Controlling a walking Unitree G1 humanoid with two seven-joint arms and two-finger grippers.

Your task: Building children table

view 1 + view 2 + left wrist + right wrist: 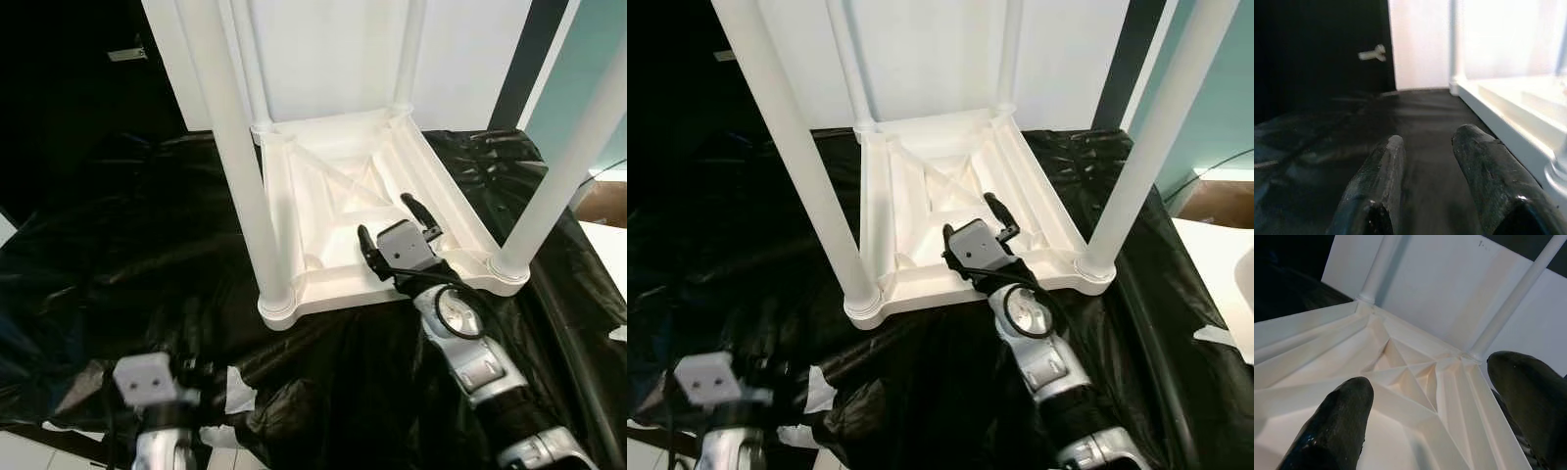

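- The white table (pixel 343 186) is lying upside down in the centre of the left eye view, its ribbed underside facing up, resting on a black sheet (pixel 118 255) that is covering the ground.
- Four white legs are standing up from its corners: the near left leg (pixel 235 166) is rising toward the upper left of the frame, the near right leg (pixel 563 176) toward the upper right edge.
- The right gripper (pixel 390 227) is hovering over the near part of the underside, centre right of the frame, fingers spread wide with nothing between them.
- The left gripper (pixel 1427 171) is sitting low at the bottom left of the eye views, above the black sheet and just beside the table's edge, its fingers narrowly parted and empty.
- A white wall panel (pixel 323 54) is standing behind the table at the top centre.
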